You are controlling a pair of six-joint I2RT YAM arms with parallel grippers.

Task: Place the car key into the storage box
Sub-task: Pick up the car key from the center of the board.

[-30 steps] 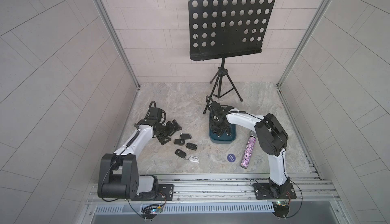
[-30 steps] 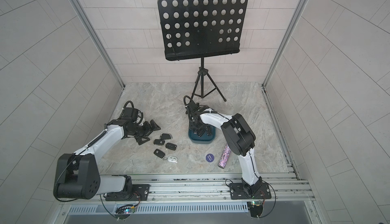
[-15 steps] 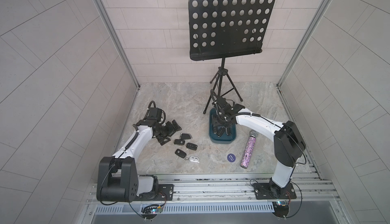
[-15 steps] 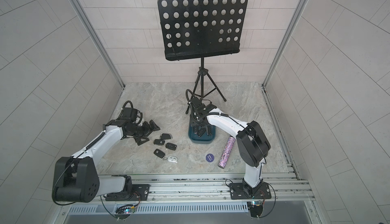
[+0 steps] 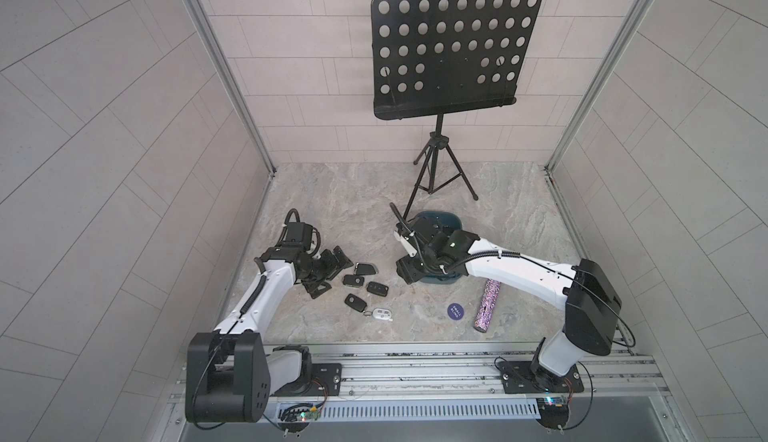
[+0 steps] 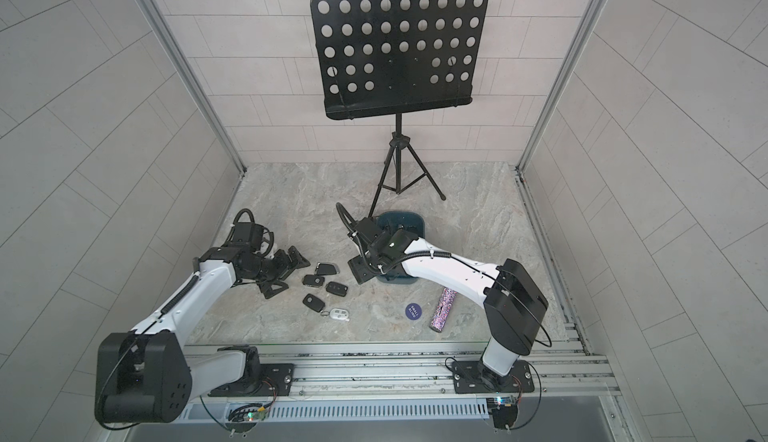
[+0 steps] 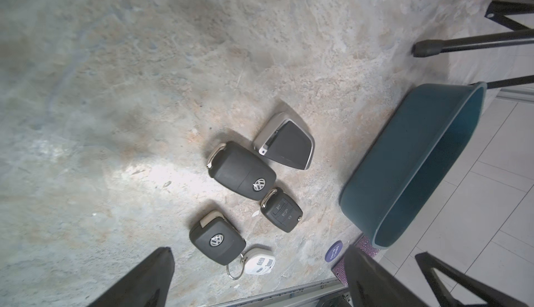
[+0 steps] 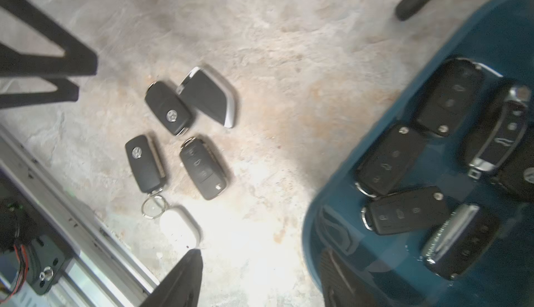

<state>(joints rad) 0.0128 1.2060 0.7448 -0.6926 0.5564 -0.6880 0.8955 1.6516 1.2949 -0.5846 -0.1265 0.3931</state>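
Note:
The storage box (image 5: 440, 218) is a dark teal tub in mid-table; the right wrist view shows the storage box (image 8: 329, 216) holding several black car keys (image 8: 390, 158). Several more black car keys (image 5: 354, 280) and a white fob (image 5: 382, 315) lie on the table left of it, as in the left wrist view with a key (image 7: 242, 172). My right gripper (image 5: 409, 272) hangs open and empty over the box's near-left rim, seen as the right gripper (image 8: 260, 276). My left gripper (image 5: 331, 272) is open just left of the loose keys, holding nothing.
A black music stand (image 5: 453, 49) on a tripod (image 5: 434, 169) stands behind the box, one leg reaching near it. A small dark blue disc (image 5: 455, 311) and a glittery purple tube (image 5: 486, 304) lie front right. A metal rail (image 5: 415, 367) runs along the front edge.
My right gripper has lifted out of the box and turned left toward the loose keys, its jaws spreading wider. The left arm has moved slightly.

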